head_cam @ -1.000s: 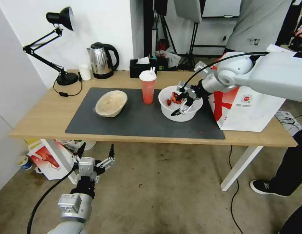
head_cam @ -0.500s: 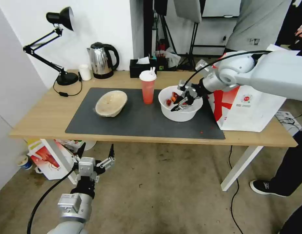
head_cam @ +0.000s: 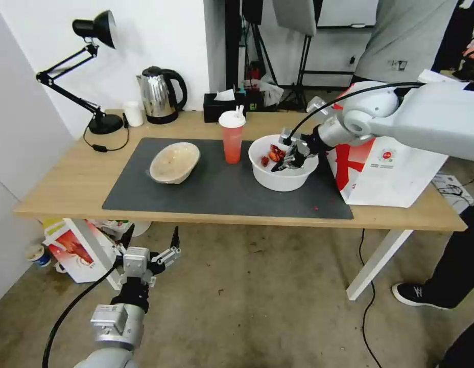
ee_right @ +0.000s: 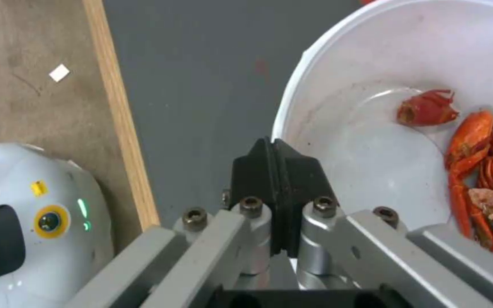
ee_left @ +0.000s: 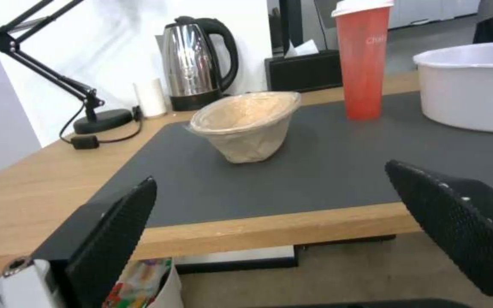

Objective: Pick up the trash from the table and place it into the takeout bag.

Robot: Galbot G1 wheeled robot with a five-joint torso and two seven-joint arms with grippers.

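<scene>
The right hand (head_cam: 288, 164) is closed, pads pressed together on the near rim of the white bowl (head_cam: 278, 179), which stands on the mat (head_cam: 196, 189) beside the red cup (head_cam: 232, 138). Pinch appears thin: lifting should be slow and level, so the shells (ee_right: 480, 158) stay inside. The bag (head_cam: 395, 174) stands just right of the bowl; a short, high carry over its edge seems best. The left hand (head_cam: 147, 244) hangs wide open and empty below the table (head_cam: 58, 189).

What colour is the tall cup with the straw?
The cup is translucent red with a white lid, clearest in the left wrist view.
</scene>
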